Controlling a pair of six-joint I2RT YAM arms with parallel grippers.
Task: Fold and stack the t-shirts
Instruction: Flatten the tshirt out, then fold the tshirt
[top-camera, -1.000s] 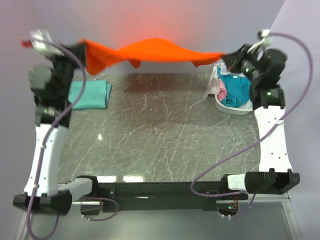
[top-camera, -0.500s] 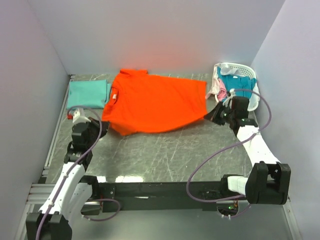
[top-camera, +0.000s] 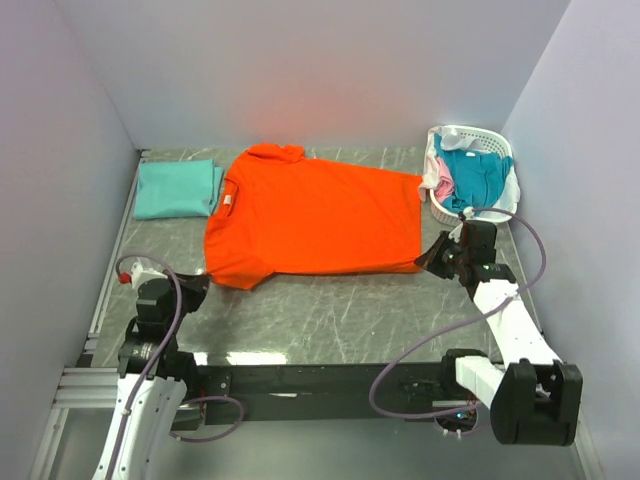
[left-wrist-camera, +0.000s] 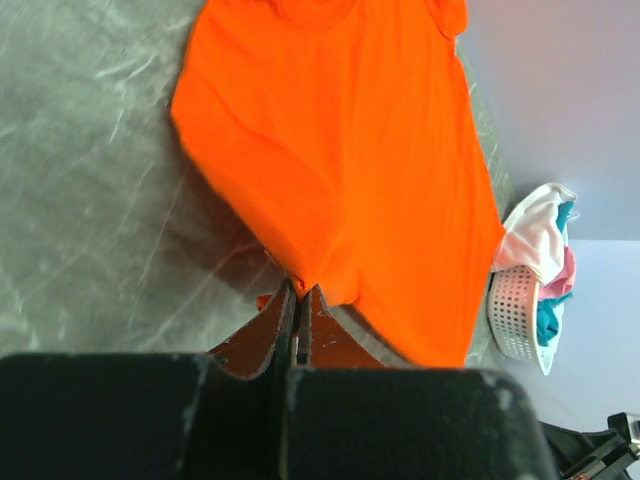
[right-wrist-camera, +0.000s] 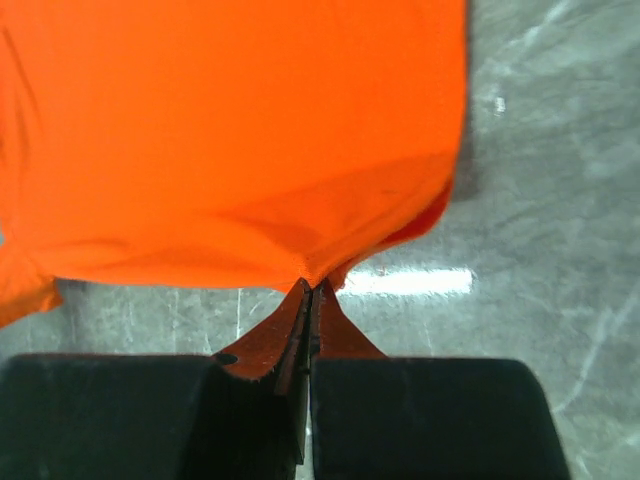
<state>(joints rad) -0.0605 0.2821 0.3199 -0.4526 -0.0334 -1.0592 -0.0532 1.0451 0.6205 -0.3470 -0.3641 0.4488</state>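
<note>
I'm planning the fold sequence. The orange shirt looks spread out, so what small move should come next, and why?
Probably open both claws and let go. The orange t-shirt lies only partly on the table, while the left claw and right claw are shut on its near corners, so those need freeing before any fold.

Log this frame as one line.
orange t-shirt: far part on table, near edge held up | left gripper: shut on near-left corner | right gripper: shut on near-right corner | mint-green t-shirt: folded, far left | basket: teal cloth inside
</note>
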